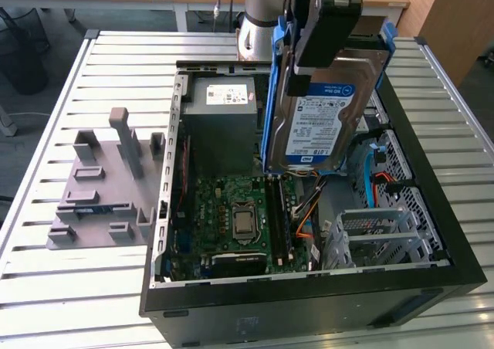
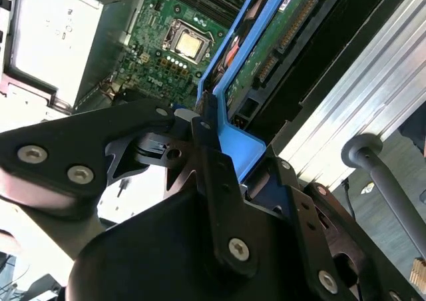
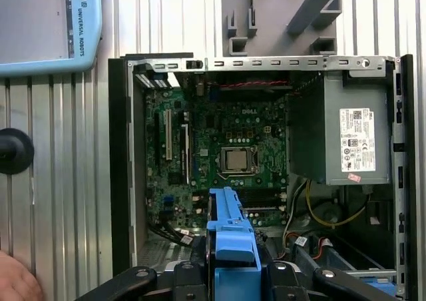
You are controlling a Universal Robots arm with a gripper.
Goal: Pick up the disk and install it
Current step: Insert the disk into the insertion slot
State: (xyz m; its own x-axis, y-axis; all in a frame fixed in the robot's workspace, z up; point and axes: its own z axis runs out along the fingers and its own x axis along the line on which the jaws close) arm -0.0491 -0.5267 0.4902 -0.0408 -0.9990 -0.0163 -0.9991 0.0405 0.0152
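While the black gripper [image 1: 324, 48] is pinching its blue end bracket [image 3: 229, 241], the flat silver-metal disk [image 1: 324, 117] is hanging beneath it, long axis nearly upright, above the open black computer case [image 1: 437, 181].

1 gripper [image 1: 316, 55], 1 disk [image 1: 328, 110] clamped in it. Below the gripper: 1 open PC case [image 1: 309, 303] w/ 1 motherboard [image 1: 224, 210], 1 CPU [image 1: 244, 222], 1 power-supply box [image 1: 220, 125], 1 drive cage [image 1: 378, 237]. Well off to its side: 1 grey plastic jig [image 1: 104, 187] on 1 slatted table [image 1: 77, 303].
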